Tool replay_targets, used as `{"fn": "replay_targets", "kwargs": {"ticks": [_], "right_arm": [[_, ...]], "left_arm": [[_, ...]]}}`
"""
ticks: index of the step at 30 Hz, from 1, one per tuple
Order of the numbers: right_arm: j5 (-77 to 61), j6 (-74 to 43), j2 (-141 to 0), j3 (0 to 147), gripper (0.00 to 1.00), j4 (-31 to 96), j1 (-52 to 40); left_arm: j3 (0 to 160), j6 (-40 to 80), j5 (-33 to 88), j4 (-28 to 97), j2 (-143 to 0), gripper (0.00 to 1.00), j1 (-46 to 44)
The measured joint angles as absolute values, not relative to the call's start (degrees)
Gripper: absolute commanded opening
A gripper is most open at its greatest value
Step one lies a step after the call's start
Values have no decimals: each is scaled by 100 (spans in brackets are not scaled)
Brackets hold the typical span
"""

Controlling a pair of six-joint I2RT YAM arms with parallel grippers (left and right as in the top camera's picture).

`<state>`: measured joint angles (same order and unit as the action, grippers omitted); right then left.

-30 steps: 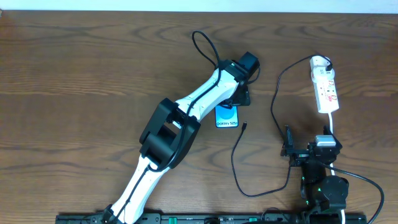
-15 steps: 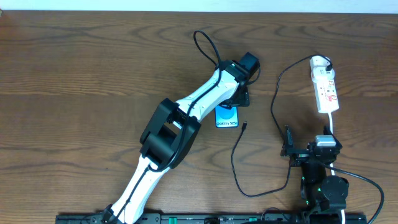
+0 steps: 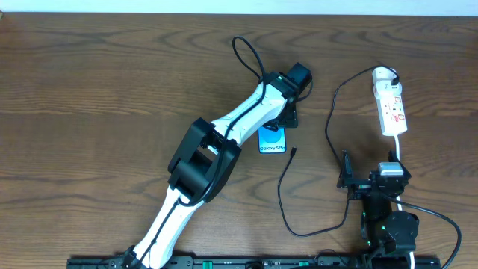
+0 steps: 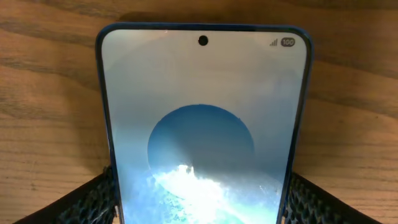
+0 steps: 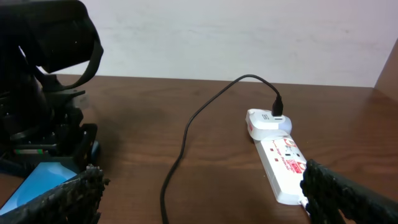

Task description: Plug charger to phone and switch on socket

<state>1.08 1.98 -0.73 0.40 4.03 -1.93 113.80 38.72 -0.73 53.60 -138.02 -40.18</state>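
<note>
The phone (image 3: 273,140) lies flat on the wooden table, with a light blue screen and a round blob; it fills the left wrist view (image 4: 202,112). My left gripper (image 3: 284,119) sits over its far end, and its fingers (image 4: 87,200) press against both long edges, shut on it (image 4: 200,190). The charger is a thin black cable; its connector tip (image 3: 296,150) lies just right of the phone's near end, apart from it. The cable (image 5: 186,134) loops round to a plug in the socket (image 3: 391,104), a white power strip (image 5: 283,163). My right gripper (image 3: 346,179) is open and empty (image 5: 205,199).
The socket's white cord (image 3: 400,149) runs down toward the right arm's base. A black cable loop (image 3: 245,52) from the left arm rises behind the left wrist. The table's back edge (image 3: 149,13) meets a pale wall.
</note>
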Motion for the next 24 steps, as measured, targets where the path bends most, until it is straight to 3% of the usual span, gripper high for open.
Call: {"fn": "replay_targets", "kwargs": {"ticks": [24], "right_arm": [[106,198,-73,40,99,403,-193]], "left_arm": [[11380,3872,84,5557,-13756,77,-4001]]}}
